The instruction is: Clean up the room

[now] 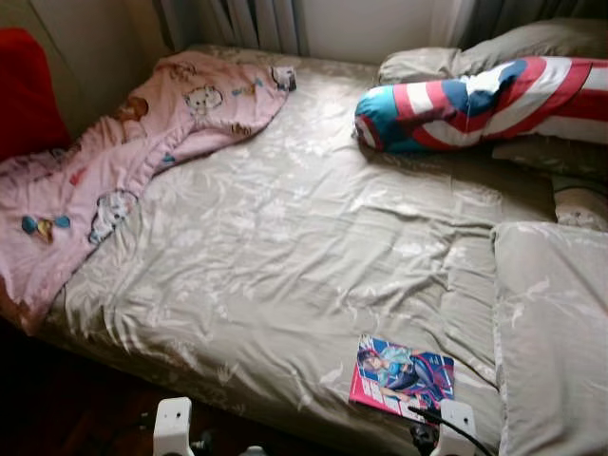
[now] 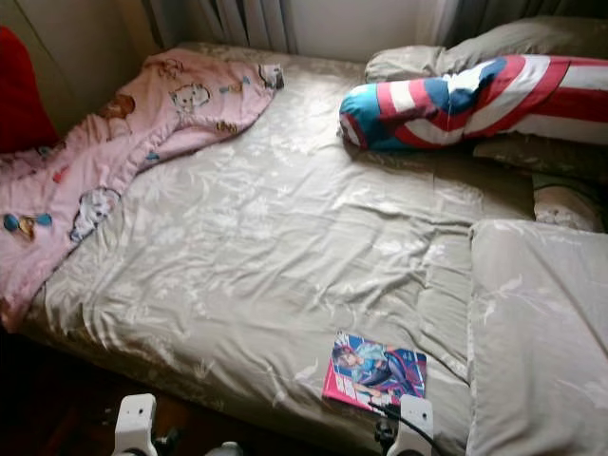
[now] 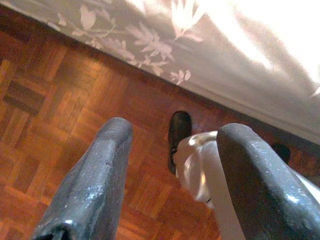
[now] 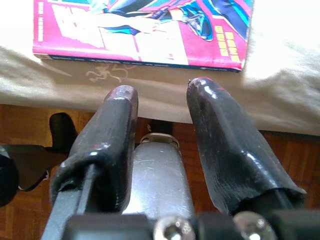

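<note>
A pink and blue comic book (image 1: pixel 403 374) lies flat on the beige bedspread (image 1: pixel 285 247) near the bed's front edge, right of centre. In the right wrist view my right gripper (image 4: pixel 160 91) hangs open just below the bed's edge, its tips a little short of the book (image 4: pixel 145 30), nothing between the fingers (image 4: pixel 107 140). My left gripper (image 3: pixel 170 135) is open over the parquet floor (image 3: pixel 45 115) beside the bed's side, holding nothing. A pink cartoon blanket (image 1: pixel 123 161) lies crumpled across the bed's far left corner.
A red, white and blue striped bolster (image 1: pixel 475 104) lies at the bed's far right on beige pillows (image 1: pixel 551 43). Another beige pillow (image 1: pixel 551 332) fills the near right. A red cushion (image 1: pixel 24 90) stands at the far left. Curtains (image 1: pixel 237 19) hang behind the bed.
</note>
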Controlling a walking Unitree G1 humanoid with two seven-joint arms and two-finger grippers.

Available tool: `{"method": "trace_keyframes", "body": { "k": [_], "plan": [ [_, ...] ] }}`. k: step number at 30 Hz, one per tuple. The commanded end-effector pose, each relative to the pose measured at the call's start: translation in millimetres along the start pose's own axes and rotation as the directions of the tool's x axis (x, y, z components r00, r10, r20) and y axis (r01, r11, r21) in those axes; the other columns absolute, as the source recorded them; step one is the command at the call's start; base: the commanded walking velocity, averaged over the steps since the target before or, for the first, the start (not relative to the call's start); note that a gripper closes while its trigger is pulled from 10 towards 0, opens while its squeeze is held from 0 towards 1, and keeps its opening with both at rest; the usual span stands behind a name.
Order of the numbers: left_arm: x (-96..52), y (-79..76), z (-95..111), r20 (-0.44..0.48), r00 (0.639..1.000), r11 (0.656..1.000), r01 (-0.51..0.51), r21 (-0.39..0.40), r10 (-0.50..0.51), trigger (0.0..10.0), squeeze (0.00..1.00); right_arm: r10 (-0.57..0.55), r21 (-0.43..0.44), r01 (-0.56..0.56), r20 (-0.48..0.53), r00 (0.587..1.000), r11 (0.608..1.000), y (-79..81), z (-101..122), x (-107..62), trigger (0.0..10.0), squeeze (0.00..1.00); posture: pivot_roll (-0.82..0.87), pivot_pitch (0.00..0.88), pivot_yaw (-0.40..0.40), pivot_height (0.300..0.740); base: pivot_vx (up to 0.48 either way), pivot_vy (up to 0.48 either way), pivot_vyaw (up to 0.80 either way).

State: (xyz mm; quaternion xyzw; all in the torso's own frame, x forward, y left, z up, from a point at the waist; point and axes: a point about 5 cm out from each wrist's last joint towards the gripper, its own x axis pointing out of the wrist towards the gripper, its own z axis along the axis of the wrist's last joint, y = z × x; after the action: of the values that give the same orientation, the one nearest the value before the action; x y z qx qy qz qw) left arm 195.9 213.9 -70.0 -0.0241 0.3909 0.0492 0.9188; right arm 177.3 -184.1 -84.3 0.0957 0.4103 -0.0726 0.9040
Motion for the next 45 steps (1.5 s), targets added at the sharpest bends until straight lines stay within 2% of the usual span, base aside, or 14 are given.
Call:
{"method": "trace_keyframes", "body": {
  "k": [1,7,15,21,45],
  "plan": [
    [-2.2,2.2,-8.9,-0.037,0.999,1.0,-0.008,0.002,0.008,10.0,0.0,-0.013,0.015,0.013,-0.026,1.0,1.0,-2.5,-8.8,-2.5,10.0,0.0,0.06,0.148,0.007,0.736,0.0,0.0,0.0],
    [-2.7,2.5,-10.1,-0.038,0.999,1.0,-0.006,-0.002,0.006,10.0,0.0,-0.009,0.017,0.009,-0.026,1.0,1.0,-2.4,-10.2,-3.1,10.0,0.0,0.06,0.14,0.008,0.736,0.0,0.0,0.0],
    [-3.4,3.1,-12.5,-0.048,0.999,1.0,-0.004,0.008,0.005,10.0,0.0,0.007,-0.028,-0.008,-0.034,0.999,1.0,-1.3,-10.9,-3.1,10.0,0.0,0.06,0.151,0.008,0.736,0.0,0.274,0.1],
    [-3.6,3.6,-13.2,-0.052,0.999,1.0,-0.006,0.006,0.007,10.0,0.0,0.003,-0.018,-0.003,-0.04,0.999,1.0,-1.8,-12.0,-3.3,10.0,0.0,0.06,0.155,0.009,0.736,0.0,0.292,0.34],
    [-3.9,5.5,-13.1,-0.051,0.999,1.0,-0.016,-0.004,0.016,10.0,0.0,0.009,-0.03,-0.01,-0.056,0.998,1.0,-0.3,-11.5,-2.5,10.0,0.0,0.07,0.188,0.011,0.736,0.0,0.393,0.0]
  ]
}}
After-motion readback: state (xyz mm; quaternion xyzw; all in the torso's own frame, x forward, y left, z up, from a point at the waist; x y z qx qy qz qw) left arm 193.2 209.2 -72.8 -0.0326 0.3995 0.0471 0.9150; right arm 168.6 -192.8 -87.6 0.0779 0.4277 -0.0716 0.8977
